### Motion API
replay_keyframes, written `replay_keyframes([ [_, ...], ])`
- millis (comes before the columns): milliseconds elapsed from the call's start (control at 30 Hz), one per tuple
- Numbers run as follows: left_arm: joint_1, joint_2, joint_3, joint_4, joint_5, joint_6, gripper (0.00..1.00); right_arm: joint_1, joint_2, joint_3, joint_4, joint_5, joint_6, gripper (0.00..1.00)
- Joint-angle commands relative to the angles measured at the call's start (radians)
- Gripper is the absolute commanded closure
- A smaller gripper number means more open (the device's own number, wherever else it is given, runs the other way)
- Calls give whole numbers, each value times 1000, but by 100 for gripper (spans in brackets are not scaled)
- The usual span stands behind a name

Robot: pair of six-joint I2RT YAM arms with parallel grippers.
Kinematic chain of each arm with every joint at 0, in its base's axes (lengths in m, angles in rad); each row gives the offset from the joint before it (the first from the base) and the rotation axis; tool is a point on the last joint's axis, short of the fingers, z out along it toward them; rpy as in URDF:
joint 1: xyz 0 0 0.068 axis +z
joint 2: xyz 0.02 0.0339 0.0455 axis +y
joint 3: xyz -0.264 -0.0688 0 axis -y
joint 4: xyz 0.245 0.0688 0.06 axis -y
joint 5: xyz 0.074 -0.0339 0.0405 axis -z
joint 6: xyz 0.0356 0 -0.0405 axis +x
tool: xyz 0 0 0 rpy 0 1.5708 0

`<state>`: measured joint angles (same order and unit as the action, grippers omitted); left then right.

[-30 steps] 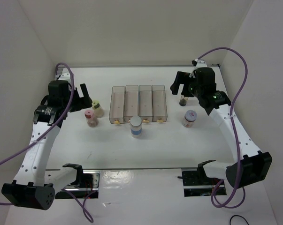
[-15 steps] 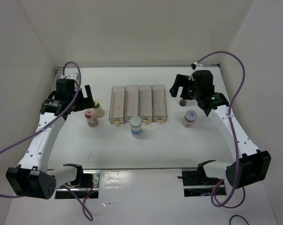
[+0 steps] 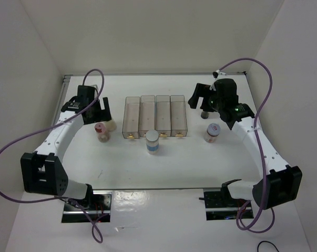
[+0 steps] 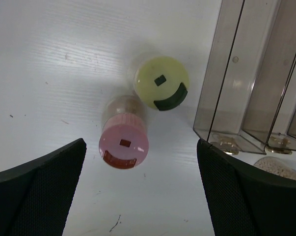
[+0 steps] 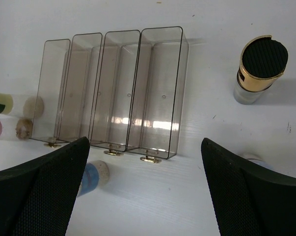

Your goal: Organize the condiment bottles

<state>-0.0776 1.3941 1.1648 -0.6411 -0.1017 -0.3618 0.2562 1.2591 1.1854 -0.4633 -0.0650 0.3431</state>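
Left arm swung in over the last second. My left gripper (image 4: 140,145) now hangs right above the two jars at the near-left corner of the bins (image 5: 160,93); before, it sat further out to the left. Fingers spread wide, nothing held. The yellow-green-capped jar (image 4: 161,82) stands upright just beside the leftmost bin. The pink-capped jar (image 3: 100,127) touches or nearly touches it, on the side away from the bins. My guess is one of these is the first pick, and neither is between the fingers yet.

Right gripper (image 5: 145,141) barely shifted. It's fully open and empty, over the right side of the bins. The dark brown jar (image 5: 259,66) stands right of the bins, level with their far half.

All four bins empty, so no sorting is done.

- **Blue-banded jar** (image 3: 152,142): just in front of the bins. It's half hidden behind my finger in the right wrist view, with only its lower end showing in the left wrist view.
- **Red-marked jar** (image 3: 213,131): right of the bins' near end. The right wrist view shows only a sliver.
- **Dark jar from above:** mostly hidden under my right gripper.
- **Labels and contents:** can't make them out.
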Motion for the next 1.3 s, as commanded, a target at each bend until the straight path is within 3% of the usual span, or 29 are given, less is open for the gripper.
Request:
replay_keyframes([
  [0, -4, 43, 59, 81, -12, 29, 1, 12, 5, 11, 51, -4, 4, 2],
  [533, -13, 249, 185, 101, -50, 29, 1, 12, 33, 11, 71, 7, 4, 2],
  [800, -47, 292, 159, 112, -59, 20, 1, 12, 42, 11, 71, 16, 4, 2],
  [867, -47, 301, 159, 112, -59, 20, 5, 12, 42, 11, 71, 16, 4, 2],
  [1100, -56, 330, 156, 103, -92, 0, 7, 12, 42, 11, 71, 25, 4, 2],
  [1267, -56, 330, 145, 103, -92, 0, 15, 12, 42, 11, 71, 34, 4, 2],
])
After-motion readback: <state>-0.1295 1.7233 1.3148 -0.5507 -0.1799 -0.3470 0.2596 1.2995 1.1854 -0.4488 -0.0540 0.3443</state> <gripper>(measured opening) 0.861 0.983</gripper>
